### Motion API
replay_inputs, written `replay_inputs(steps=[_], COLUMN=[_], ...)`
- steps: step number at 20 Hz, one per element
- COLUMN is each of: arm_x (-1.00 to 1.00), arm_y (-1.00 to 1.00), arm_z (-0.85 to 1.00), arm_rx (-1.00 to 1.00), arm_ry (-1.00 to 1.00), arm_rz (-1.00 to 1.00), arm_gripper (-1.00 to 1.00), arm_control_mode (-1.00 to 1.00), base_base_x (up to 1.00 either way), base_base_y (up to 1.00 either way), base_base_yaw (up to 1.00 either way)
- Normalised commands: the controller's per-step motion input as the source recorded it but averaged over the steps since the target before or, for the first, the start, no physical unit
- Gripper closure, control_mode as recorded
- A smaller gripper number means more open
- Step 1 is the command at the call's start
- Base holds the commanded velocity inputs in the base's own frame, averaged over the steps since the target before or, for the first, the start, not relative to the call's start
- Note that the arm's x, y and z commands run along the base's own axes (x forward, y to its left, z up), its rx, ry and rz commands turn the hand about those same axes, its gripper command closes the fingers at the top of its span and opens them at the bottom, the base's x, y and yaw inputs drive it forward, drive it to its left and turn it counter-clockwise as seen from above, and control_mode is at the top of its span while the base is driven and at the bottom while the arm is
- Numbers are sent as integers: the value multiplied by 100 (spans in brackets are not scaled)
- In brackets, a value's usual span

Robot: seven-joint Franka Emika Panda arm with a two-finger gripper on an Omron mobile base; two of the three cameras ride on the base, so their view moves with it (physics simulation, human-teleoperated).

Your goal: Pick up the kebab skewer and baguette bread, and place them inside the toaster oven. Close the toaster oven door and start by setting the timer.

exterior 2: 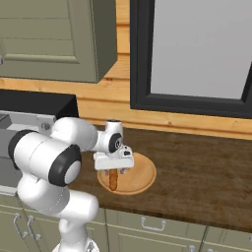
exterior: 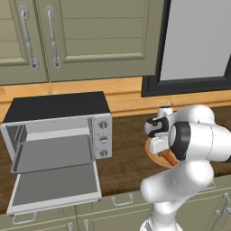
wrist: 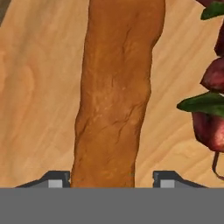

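Observation:
The baguette bread (wrist: 113,96) lies on a round wooden plate (wrist: 35,87), running lengthwise straight between my fingertips. My gripper (wrist: 113,180) is low over it, with one jaw on each side. The left jaw is close against the loaf and a small gap shows on the right, so it is open. The kebab skewer (wrist: 212,109), with dark red chunks and green bits, lies beside the bread at the right edge. In the right base view my gripper (exterior 2: 114,170) hangs over the baguette (exterior 2: 113,181). The toaster oven (exterior: 58,108) stands at the left with its door (exterior: 54,185) dropped open.
The wooden plate (exterior 2: 140,177) sits near the counter's front edge, right of the oven. Three knobs (exterior: 103,139) run down the oven's right side. Wall cabinets (exterior: 67,36) hang above, and a dark-framed window (exterior 2: 197,49) is behind the plate. My own arm (exterior: 194,140) covers much of the plate.

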Motion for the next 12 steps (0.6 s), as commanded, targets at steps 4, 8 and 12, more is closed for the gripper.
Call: replay_inputs(steps=[4,8,12], arm_x=[-68,-94,-99], arm_y=[0,18,71], arm_z=[0,46,100], arm_rx=[1,-1,-4], arm_ry=[0,-15,-22], arm_rz=[-8,7,32], arm_gripper=[100,100,100], arm_control_mode=[-100,-100,-100], base_base_x=[0,0,0], base_base_y=[0,0,0], base_base_yaw=[0,0,0])
